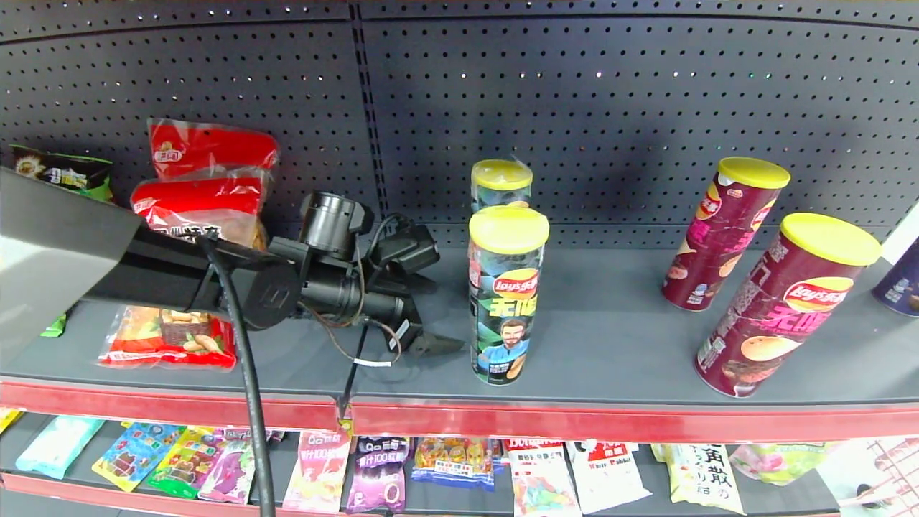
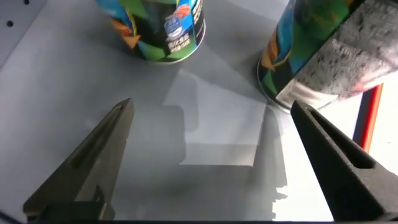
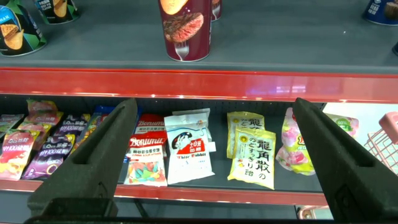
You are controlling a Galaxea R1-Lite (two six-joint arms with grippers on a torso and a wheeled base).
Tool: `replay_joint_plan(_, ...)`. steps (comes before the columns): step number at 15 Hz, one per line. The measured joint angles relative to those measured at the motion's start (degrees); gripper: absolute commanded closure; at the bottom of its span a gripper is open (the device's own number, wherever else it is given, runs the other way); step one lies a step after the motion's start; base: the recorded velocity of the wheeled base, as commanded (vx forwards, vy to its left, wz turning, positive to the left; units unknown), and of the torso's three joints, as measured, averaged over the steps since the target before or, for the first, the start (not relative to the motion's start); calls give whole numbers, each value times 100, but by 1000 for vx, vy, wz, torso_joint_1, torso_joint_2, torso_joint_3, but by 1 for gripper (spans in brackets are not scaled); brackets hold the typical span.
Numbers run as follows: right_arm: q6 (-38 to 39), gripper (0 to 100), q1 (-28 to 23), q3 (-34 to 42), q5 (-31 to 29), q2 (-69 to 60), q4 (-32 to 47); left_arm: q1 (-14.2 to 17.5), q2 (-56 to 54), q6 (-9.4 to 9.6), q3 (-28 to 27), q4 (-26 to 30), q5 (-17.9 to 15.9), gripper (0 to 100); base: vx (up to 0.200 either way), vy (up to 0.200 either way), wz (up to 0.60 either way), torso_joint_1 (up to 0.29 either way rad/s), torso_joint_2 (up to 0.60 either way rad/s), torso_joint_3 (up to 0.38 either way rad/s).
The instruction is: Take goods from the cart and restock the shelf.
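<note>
Restocking under way in a shop aisle: the robot's left gripper hovers low over the grey shelf, its jaws spread wide with nothing between them, just beside the base of the front green crisp can and apparently not touching it. The left wrist view shows bare shelf between the open fingers, with the front can near the red shelf edge and a second green can standing upright behind it, towards the pegboard back.

To the robot's right, well apart from the green pair, stand two maroon crisp cans and, at the far edge, part of a dark blue can. Red snack bags are stacked at the left, with a nut packet lying flat in front of them.

The right gripper is also spread and empty. It sits lower, facing the red shelf edge and the sweet packets on the tier below. A pink wire frame at the side may be the cart.

By the look of it, the job is partly done: cans stand in place and neither gripper holds goods. Open shelf between the green and maroon cans suggests that more stock can go in. Any goods left in the cart cannot be made out.
</note>
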Motion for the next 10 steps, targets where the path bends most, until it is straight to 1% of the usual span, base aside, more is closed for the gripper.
replay_joint_plan(2, 2, 0, 0, 0, 0, 0, 0, 177, -340, -41, 257, 5, 13, 0, 0, 0, 0, 0, 0, 0)
replay_joint_plan(3, 2, 0, 0, 0, 0, 0, 0, 254, -563, -110, 417, 5, 13, 0, 0, 0, 0, 0, 0, 0)
replay_joint_plan(4, 2, 0, 0, 0, 0, 0, 0, 321, -896, -261, 640, 10, 15, 0, 0, 0, 0, 0, 0, 0)
replay_joint_plan(5, 2, 0, 2, 0, 0, 0, 0, 371, -1248, -482, 877, 10, 15, 0, 0, 0, 0, 0, 0, 0)
replay_joint_plan(6, 2, 0, 0, 0, 0, 0, 0, 404, -1646, -769, 1123, 11, 22, 0, 0, 0, 0, 0, 0, 0)
replay_joint_plan(7, 2, 0, 0, 0, 0, 0, 0, 433, -2089, -1114, 1423, 21, 44, 0, 0, 0, 0, 0, 0, 0)
replay_joint_plan(8, 2, 0, 0, 0, 0, 0, 0, 455, -2555, -1420, 1720, 16, 101, 0, 0, 0, 0, 0, 0, 0)
replay_joint_plan(10, 2, 0, 0, 0, 0, 0, 0, 540, -3656, -1925, 2465, 29, 441, 0, 0, 0, 0, 0, 0, 0)
